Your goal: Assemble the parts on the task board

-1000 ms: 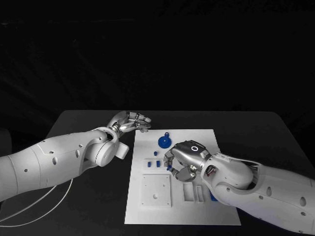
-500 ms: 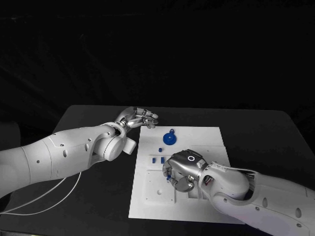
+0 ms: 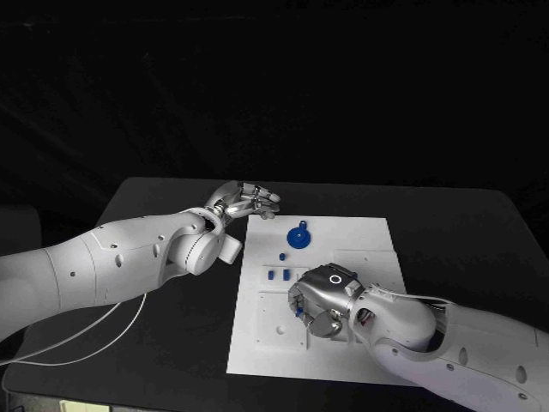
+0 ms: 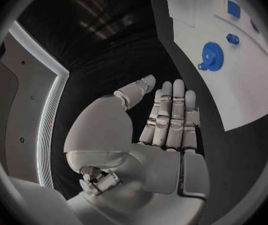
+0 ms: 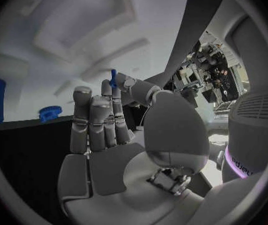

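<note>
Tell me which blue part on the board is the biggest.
The round blue gear with a small tab on top, at the far end of the board. The other blue parts nearer the right hand are short and small.

You have a black table [image 3: 460,232] with rounded far corners, its top matte and evenly dark. Behind it your backdrop is black throughout, with faint folds as of hung cloth; no wall or window can be made out. A white cable [image 3: 70,336] trails across the table's near left part. Light falls from above and the surroundings stay dim. The floor cannot be seen clearly.
</note>
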Motion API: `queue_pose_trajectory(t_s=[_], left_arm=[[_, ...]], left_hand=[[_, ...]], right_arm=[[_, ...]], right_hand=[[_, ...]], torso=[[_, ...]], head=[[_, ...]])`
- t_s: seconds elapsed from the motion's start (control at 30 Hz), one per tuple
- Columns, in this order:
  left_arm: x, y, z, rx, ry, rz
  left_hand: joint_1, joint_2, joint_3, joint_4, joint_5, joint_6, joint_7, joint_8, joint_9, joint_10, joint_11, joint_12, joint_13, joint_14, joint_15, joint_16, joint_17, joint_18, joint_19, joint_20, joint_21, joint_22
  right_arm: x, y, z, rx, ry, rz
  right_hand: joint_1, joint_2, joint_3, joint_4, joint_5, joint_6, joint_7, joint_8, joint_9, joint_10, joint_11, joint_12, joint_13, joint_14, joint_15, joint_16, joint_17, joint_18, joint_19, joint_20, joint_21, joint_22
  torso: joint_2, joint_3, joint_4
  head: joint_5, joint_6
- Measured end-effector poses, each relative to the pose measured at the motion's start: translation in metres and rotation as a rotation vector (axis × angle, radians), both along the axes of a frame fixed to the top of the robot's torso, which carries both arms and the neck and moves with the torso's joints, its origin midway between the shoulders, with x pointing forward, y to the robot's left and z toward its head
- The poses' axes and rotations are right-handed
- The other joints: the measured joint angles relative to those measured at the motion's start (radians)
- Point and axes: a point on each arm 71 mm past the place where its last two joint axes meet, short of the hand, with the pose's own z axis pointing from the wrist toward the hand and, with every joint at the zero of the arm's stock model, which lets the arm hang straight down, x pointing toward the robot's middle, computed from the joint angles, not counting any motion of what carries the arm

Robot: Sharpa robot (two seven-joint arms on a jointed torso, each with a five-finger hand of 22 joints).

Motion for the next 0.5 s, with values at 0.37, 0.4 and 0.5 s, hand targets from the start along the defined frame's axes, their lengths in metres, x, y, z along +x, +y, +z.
queue_pose_trajectory(t_s=[0.37,0.4,0.5], left_arm=[[0.0003,0.0012,-0.0001,0.0,0.001,0.003],[0.0003,0.0012,-0.0001,0.0,0.001,0.003],[0.0003,0.0012,-0.0002,0.0,0.001,0.003]], left_hand=[[0.0,0.0,0.0,0.0,0.0,0.0,0.0,0.0,0.0,0.0,0.0,0.0,0.0,0.0,0.0,0.0,0.002,0.0,0.0,0.0,0.0,0.0],[0.0,0.0,0.0,0.0,0.0,0.0,0.0,0.0,0.0,0.0,0.0,0.0,0.0,0.0,0.0,0.0,0.002,0.0,0.0,0.0,0.0,0.0],[0.0,0.0,0.0,0.0,0.0,-0.004,0.004,0.0,0.0,0.0,0.0,0.0,0.0,0.0,0.0,-0.004,0.002,0.0,0.0,0.0,-0.001,0.0]], right_arm=[[0.0002,0.0008,0.0005,-0.003,-0.015,0.0],[0.0001,0.0007,0.0007,-0.001,-0.017,-0.001],[-0.0004,0.0007,0.0012,0.007,-0.024,-0.003]], right_hand=[[0.0,0.0,0.0,0.0,-0.001,0.0,0.0,-0.002,0.0,0.0,0.0,0.003,0.001,-0.001,-0.001,0.0,-0.001,0.0,-0.001,0.002,0.0,0.0],[0.0,0.0,0.0,0.0,-0.001,0.0,0.0,-0.002,0.0,0.0,0.0,0.003,0.001,-0.001,-0.001,0.0,-0.001,0.0,-0.002,0.002,0.0,0.0],[-0.001,-0.001,0.0,0.0,-0.001,0.0,0.0,-0.002,0.0,0.0,0.0,0.003,0.002,-0.001,-0.001,0.0,-0.001,0.0,-0.002,0.002,0.0,0.0]], torso=[[0.0,-0.0006,0.0005],[0.0,-0.0006,0.0007],[0.0,-0.0006,0.001]], head=[[0.002,-0.004],[0.002,-0.004],[0.002,-0.005]])
